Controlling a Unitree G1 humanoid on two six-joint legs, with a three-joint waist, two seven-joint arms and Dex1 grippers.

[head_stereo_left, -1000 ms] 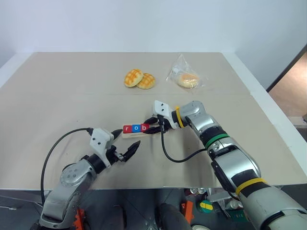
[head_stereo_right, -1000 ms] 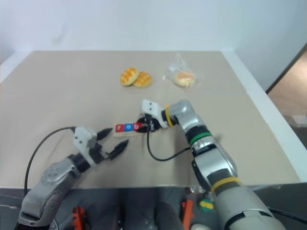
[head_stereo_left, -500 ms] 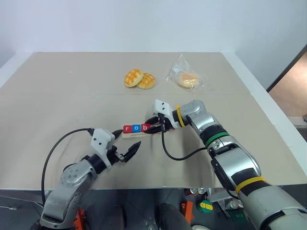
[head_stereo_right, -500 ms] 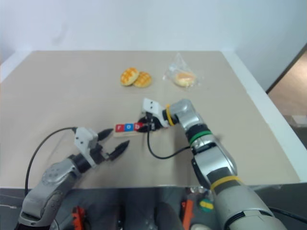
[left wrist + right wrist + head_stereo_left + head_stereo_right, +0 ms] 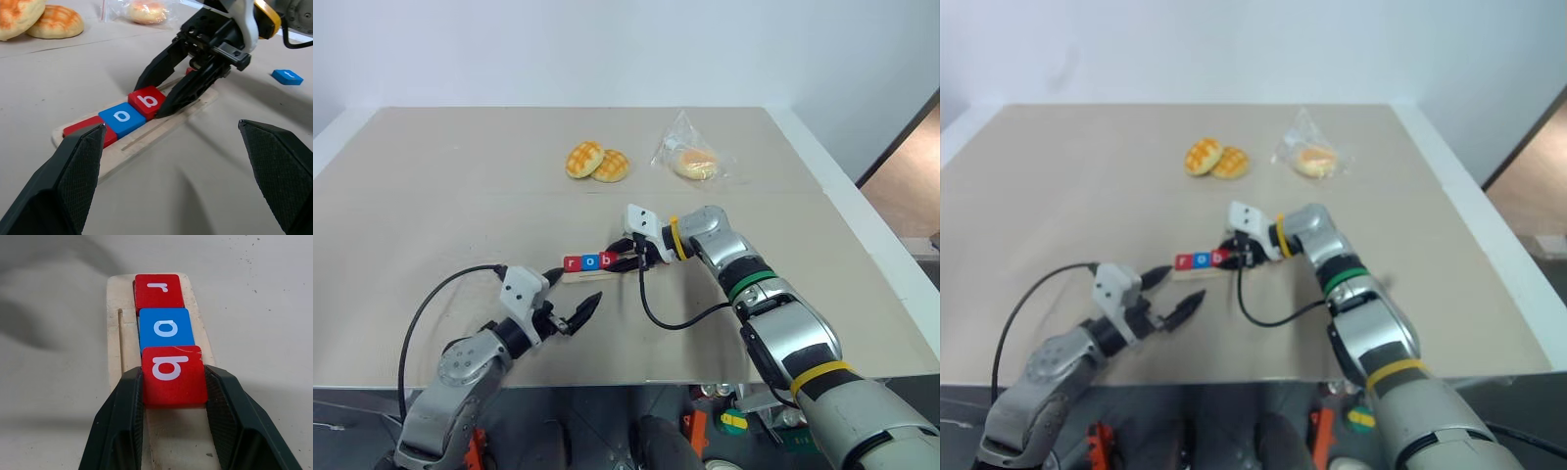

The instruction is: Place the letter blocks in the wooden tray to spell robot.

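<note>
Wooden tray (image 5: 161, 128) lies near the middle of the tabletop (image 5: 460, 196), somewhat toward the near edge. Three letter blocks sit in a touching row on it: red "r" (image 5: 158, 290), blue "o" (image 5: 165, 328), red "b" (image 5: 172, 374). Right claw (image 5: 172, 428) is clamped on the "b" block, one black finger against each side, near the tray's middle. Another blue block (image 5: 287, 76) lies flat on the tabletop beyond the right claw, apart from the tray. Left claw (image 5: 566, 301) hovers just off the tray's left end toward the near edge, fingers spread wide, holding nothing. Two buns (image 5: 597, 162) and a bagged bun (image 5: 690, 157) sit toward the far edge.
</note>
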